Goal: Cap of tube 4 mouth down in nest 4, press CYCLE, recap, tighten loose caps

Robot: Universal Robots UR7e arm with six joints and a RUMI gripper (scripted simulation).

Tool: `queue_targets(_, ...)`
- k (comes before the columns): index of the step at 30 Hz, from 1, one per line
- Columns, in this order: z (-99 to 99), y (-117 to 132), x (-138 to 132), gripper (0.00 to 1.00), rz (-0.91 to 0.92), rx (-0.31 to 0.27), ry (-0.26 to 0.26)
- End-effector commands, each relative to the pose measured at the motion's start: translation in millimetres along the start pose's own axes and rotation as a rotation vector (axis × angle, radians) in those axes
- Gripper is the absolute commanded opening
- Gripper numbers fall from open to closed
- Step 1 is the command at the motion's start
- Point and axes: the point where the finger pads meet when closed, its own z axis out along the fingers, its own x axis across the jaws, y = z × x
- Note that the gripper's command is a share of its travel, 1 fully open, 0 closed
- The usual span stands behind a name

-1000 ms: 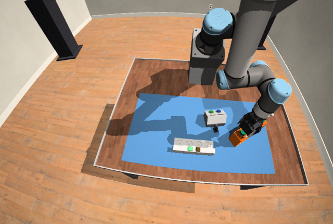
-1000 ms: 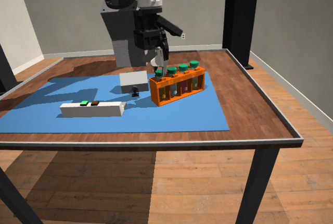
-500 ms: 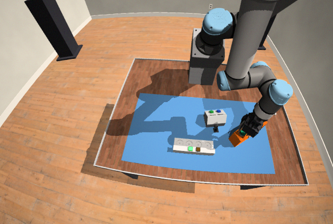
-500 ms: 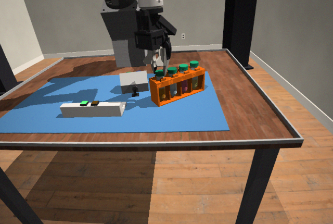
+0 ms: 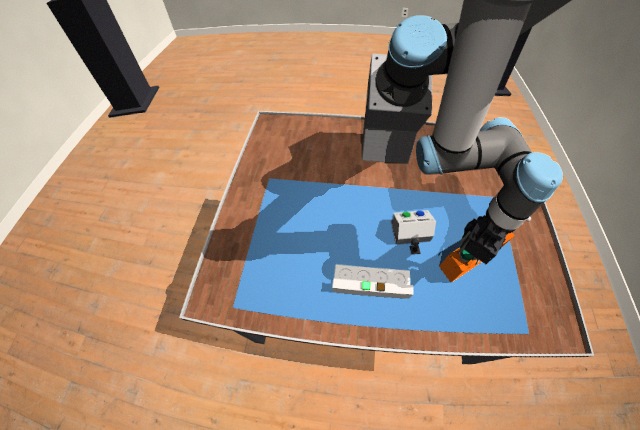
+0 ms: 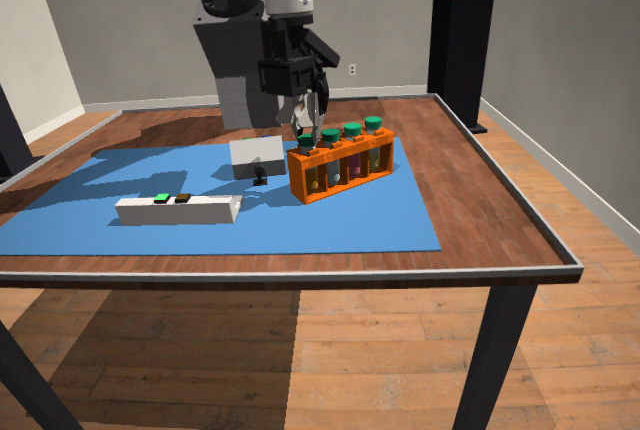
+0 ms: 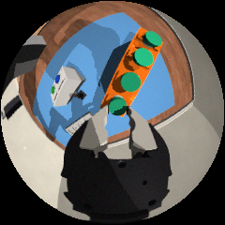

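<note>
Claw [image 5: 467, 255] [image 6: 308, 137] [image 7: 117, 106] found pinching the green cap [image 5: 466, 254] [image 6: 305, 143] [image 7: 116, 105] of tube 4, which sits on its tube at the lower end of the orange rack [image 5: 453, 269] [image 6: 296, 172] [image 7: 112, 91] in the wrist view. The white tray [image 5: 346, 285] [image 6: 175, 213] [image 7: 80, 124], low and just right of centre in the top view, shows its green lamp [image 5: 366, 285] [image 6: 161, 198] lit and amber lamp [image 5: 381, 286] [image 6: 182, 198] dark. Three other capped tubes stand in the rack, right of the claw in the exterior view.

Bright light with hard-edged dark shadows across the blue mat [image 5: 310, 311] [image 6: 361, 239] [image 7: 164, 89], the round wrist view bowed at its edges.
</note>
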Motion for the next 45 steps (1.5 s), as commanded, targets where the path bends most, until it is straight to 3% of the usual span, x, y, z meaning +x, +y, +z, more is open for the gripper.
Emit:
queue_targets(1,-0.2,0.2,0.2,0.00,0.047,-0.001,0.000)
queue_targets(24,0.9,0.2,0.1,0.00,0.747,-0.001,0.001)
queue_targets(30,0.9,0.2,0.2,0.00,0.766,-0.001,0.001)
queue_targets(31,0.9,0.2,0.2,0.35,0.766,-0.001,0.001)
queue_targets(43,0.9,0.2,0.2,0.35,0.766,-0.001,0.001)
queue_targets(45,-0.1,0.1,0.2,0.35,0.686,-0.001,0.001)
